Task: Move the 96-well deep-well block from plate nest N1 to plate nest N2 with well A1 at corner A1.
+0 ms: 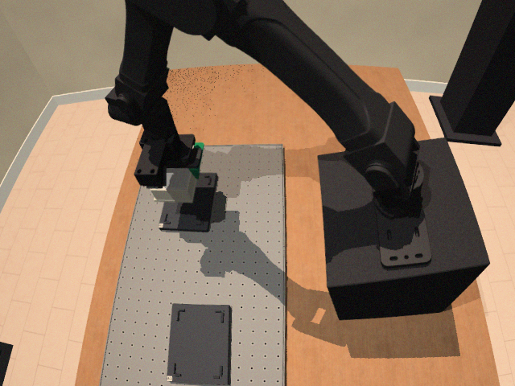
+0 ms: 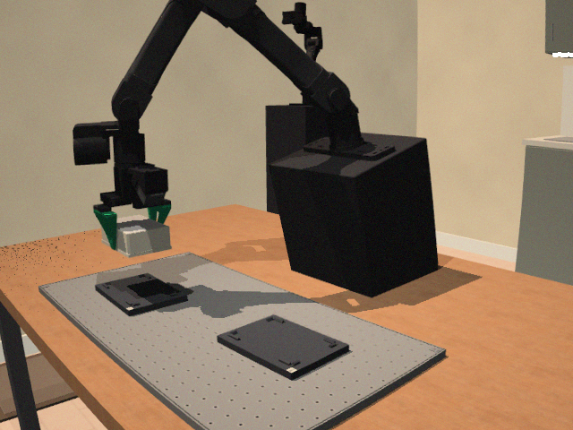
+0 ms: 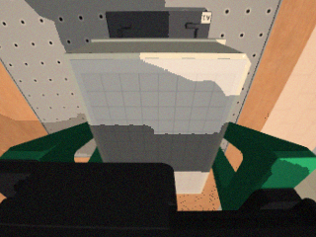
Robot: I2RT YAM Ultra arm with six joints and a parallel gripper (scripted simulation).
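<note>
The pale grey deep-well block point(image 1: 179, 189) hangs in the air, clamped on its two sides by the green fingers of my gripper point(image 1: 179, 182), which is shut on it. In the exterior view the block point(image 2: 141, 236) and gripper point(image 2: 133, 228) hover well above the far left nest N2 point(image 2: 141, 291), apart from it. N2 point(image 1: 191, 205) lies partly in the block's shadow. Nest N1 point(image 1: 199, 342) is empty; it also shows in the exterior view point(image 2: 282, 344). In the wrist view the block point(image 3: 158, 114) sits upright between the fingers, with N2 point(image 3: 155, 25) and its corner label point(image 3: 206, 18) beyond it.
Both nests sit on a grey perforated baseplate point(image 1: 199, 265) on the wooden table. The arm's black pedestal point(image 1: 399, 228) stands to the right of the plate. A dark column point(image 1: 478, 70) stands at the back right.
</note>
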